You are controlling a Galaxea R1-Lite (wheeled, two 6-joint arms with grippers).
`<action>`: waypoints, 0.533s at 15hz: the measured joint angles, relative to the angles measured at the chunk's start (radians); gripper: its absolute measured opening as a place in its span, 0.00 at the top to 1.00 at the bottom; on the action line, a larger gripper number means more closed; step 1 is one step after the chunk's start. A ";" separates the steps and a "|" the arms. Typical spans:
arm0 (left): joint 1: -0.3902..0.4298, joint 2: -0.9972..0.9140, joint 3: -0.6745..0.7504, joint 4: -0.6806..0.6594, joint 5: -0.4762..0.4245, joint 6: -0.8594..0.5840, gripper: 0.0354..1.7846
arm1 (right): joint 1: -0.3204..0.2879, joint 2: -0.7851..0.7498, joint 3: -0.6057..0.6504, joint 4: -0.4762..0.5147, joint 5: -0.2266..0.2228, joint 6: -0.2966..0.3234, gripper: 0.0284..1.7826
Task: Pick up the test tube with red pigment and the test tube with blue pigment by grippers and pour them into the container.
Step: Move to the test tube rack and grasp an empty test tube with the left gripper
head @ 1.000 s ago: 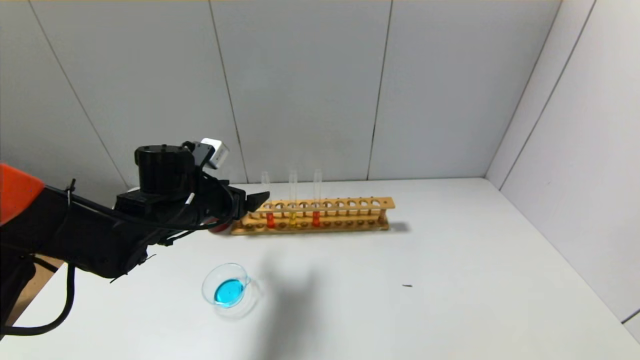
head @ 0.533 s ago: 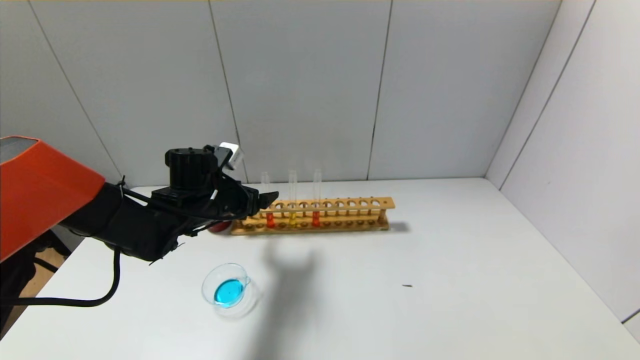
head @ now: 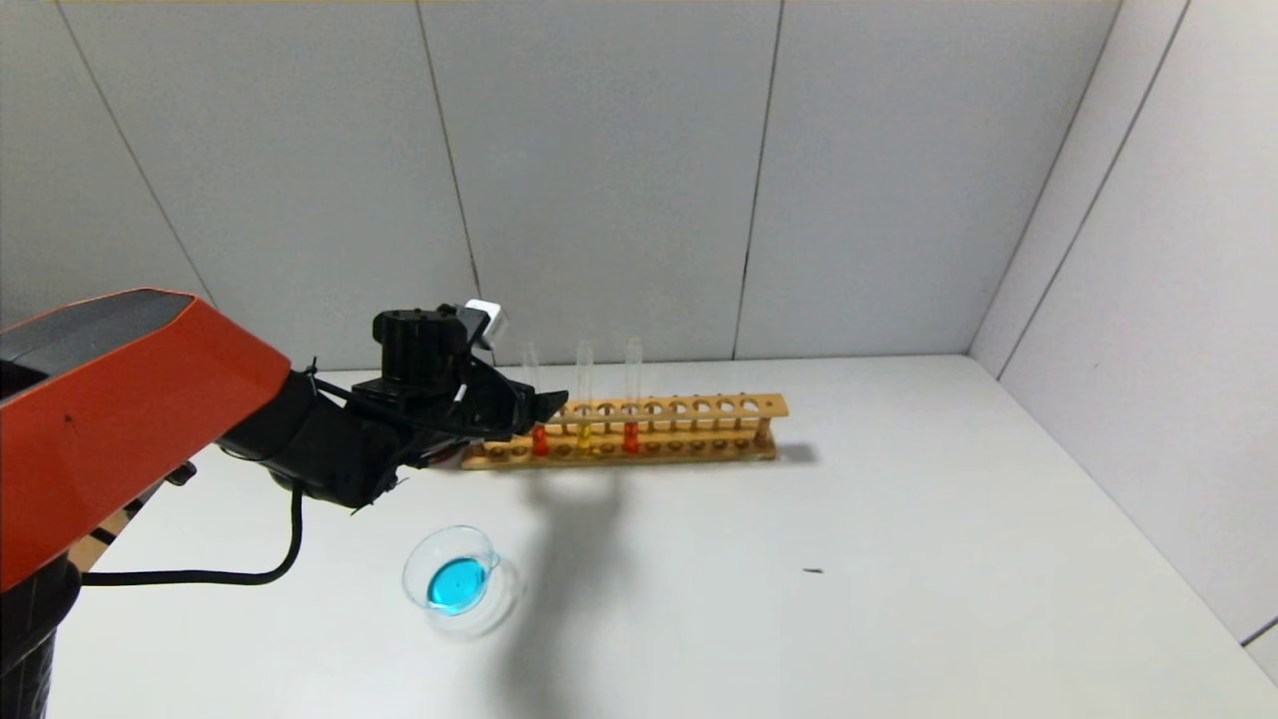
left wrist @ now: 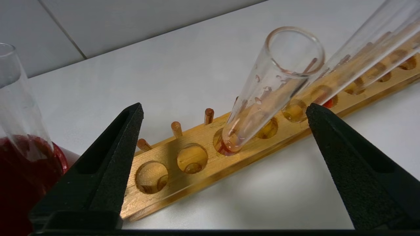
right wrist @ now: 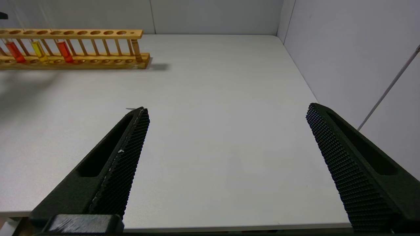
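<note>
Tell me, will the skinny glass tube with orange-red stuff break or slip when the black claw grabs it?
Probably fragile: the thin clear glass tube with orange-red liquid looks thin-walled. It may slip, since smooth glass sits between the open left gripper's hard black fingers. It likely weighs little, holding only a little liquid, and would probably roll if laid down outside the wooden rack.

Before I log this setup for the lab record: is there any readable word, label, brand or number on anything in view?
None can be read. The wooden rack, its tubes, the glass dish holding blue liquid, the left gripper open at the rack, and the right gripper open over the table bear no visible text.
</note>
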 joint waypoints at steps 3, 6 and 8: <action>0.002 0.020 -0.026 0.000 0.000 0.001 0.16 | 0.000 0.000 0.000 0.000 0.000 0.000 0.02; 0.001 0.030 -0.046 0.002 0.000 0.001 0.42 | 0.000 0.000 0.000 0.000 0.000 0.000 0.02; 0.000 0.032 -0.049 0.002 0.000 0.001 0.64 | 0.000 0.000 0.000 0.000 0.000 0.000 0.02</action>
